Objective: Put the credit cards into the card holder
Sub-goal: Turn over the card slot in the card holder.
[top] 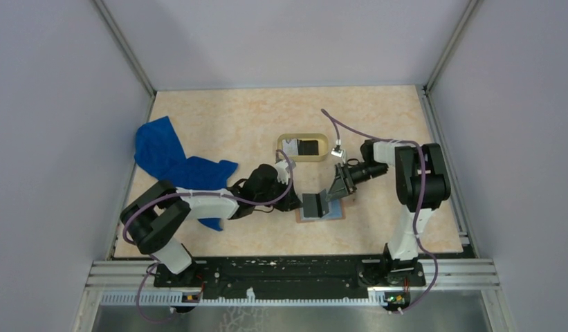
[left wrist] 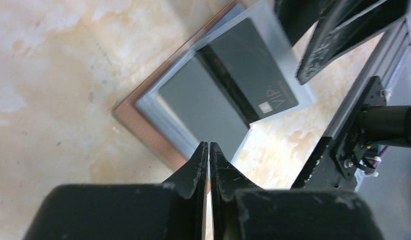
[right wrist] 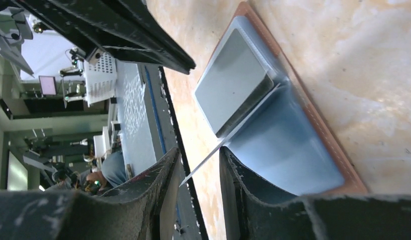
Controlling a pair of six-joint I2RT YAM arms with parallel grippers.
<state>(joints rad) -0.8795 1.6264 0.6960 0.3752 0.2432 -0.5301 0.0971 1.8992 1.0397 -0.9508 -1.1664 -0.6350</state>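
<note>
The card holder (top: pixel 301 219) lies open on the table, salmon rim around a grey-blue inner face (right wrist: pixel 288 150). A black credit card marked VIP (left wrist: pixel 253 75) stands tilted in it against a thin light grey sheet (left wrist: pixel 293 75). I cannot tell whether that sheet is the white card or a flap. In the right wrist view the sheet (right wrist: pixel 213 152) shows edge-on. My right gripper (right wrist: pixel 199 150) is open, its fingers either side of the sheet. My left gripper (left wrist: pixel 209 145) is shut and empty, its tips at the holder's left edge. In the top view both grippers, left (top: pixel 297 202) and right (top: pixel 338 185), flank the holder.
An oval tan tray (top: pixel 301 136) stands just behind the holder with a white item (top: pixel 290 146) inside. A blue cloth (top: pixel 170 159) lies at the left beside my left arm. The black rail (top: pixel 281 266) runs along the table's near edge.
</note>
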